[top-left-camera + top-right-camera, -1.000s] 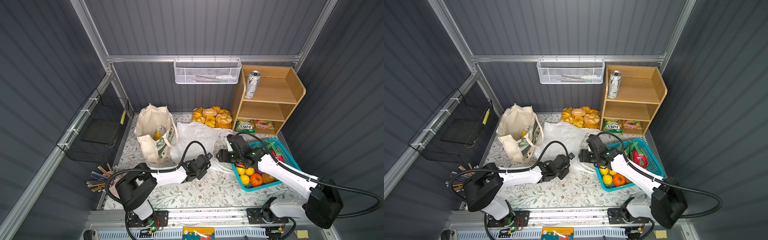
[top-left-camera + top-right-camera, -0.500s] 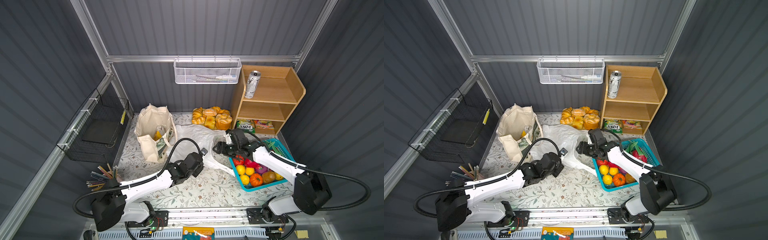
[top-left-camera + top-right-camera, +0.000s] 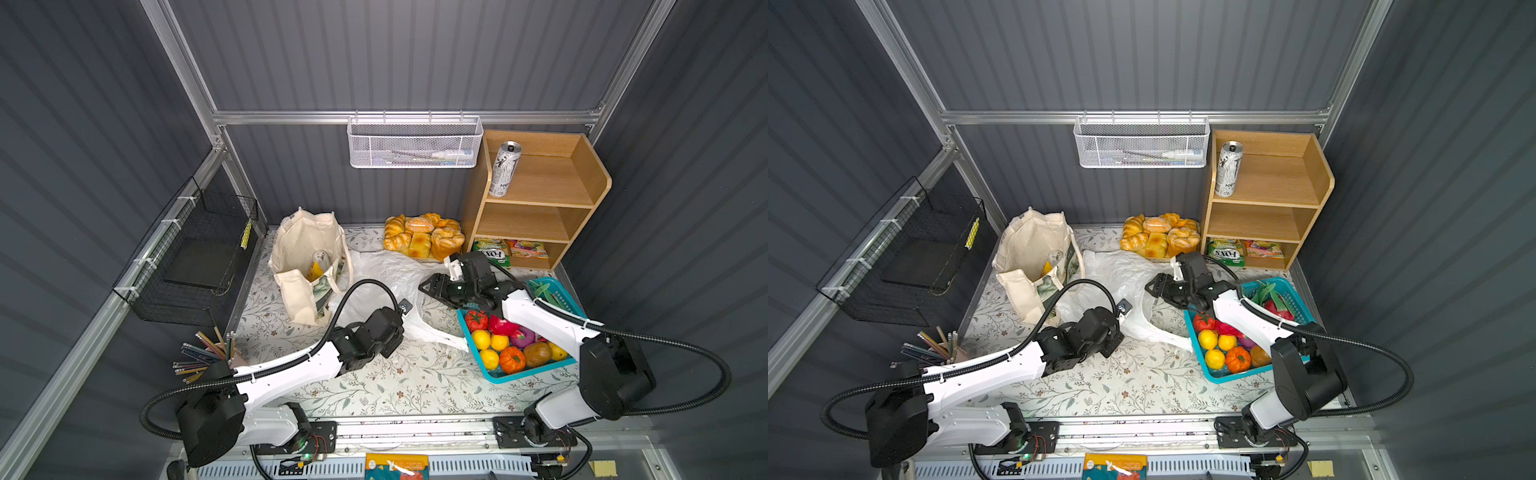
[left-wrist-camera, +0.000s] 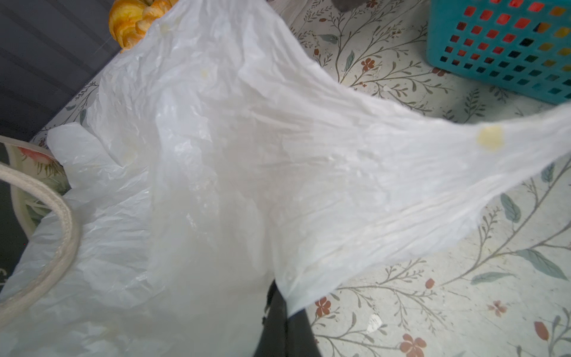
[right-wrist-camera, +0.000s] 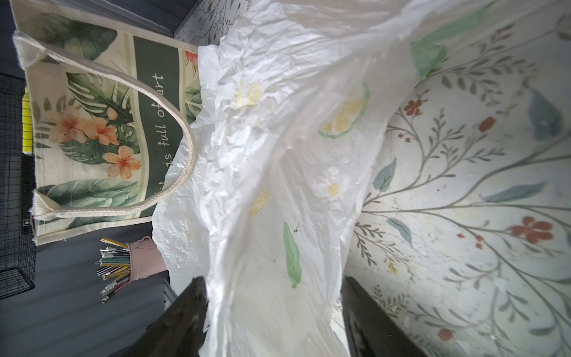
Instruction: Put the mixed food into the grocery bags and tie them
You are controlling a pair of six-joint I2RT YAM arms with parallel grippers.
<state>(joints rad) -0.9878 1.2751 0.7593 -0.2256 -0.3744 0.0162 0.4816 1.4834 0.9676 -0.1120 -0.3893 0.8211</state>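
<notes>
Left tool (image 4: 279, 301) tugged crinkly translucent bag (image 4: 216, 154) taut.

The carrier bag (image 4: 216, 154) is showing thin, crinkled, translucent plastic; the tote (image 5: 86, 77) is showing matt woven canvas; the can (image 3: 504, 168) is gleaming metallic on smooth wooden shelving (image 3: 552, 183); the turquoise basket (image 4: 494, 46) is looking glossy plastic.

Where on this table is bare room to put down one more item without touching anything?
Best: the front strip of the floral mat, between the plastic bag and the rail. Also the middle shelf of the wooden unit. Crowded: the back, with canvas tote and bread rolls, and the turquoise basket on the right.
</notes>
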